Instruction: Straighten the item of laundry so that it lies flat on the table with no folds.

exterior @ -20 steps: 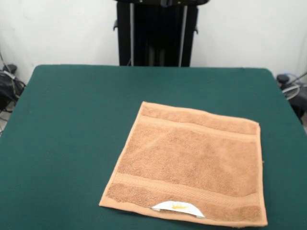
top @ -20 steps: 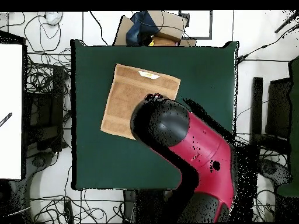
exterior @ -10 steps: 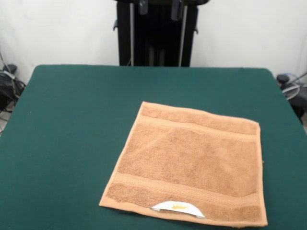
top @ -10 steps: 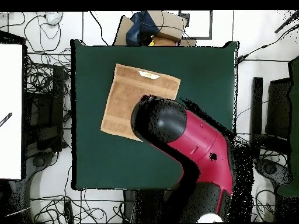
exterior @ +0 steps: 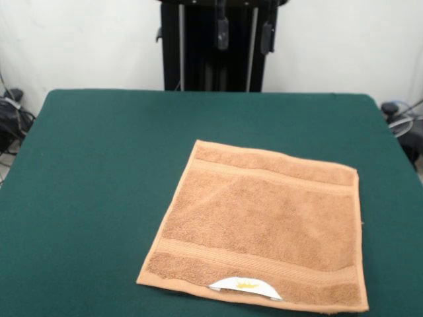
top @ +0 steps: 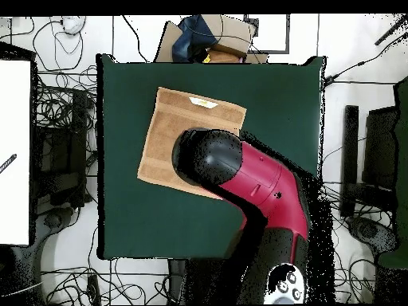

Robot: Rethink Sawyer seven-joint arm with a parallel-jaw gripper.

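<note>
The light orange-tan towel lies spread out flat on the dark green table, right of centre toward the near edge. Its white label with a yellow mark shows at the near border. My gripper hangs high at the top edge, above the towel and well clear of it. Its two fingertips stand apart, open and empty. In the overhead view the red and black arm covers much of the towel. The label and table show there, and the gripper is hidden under the arm.
The black pedestal stands behind the table's far edge. A cardboard box with dark items sits just off one table edge. Cables lie on the floor around it. A white panel stands at the left.
The gripper's fingertips have come down further into the front view and shifted right. In the overhead view the arm has swung further over the towel. The towel has not moved.
</note>
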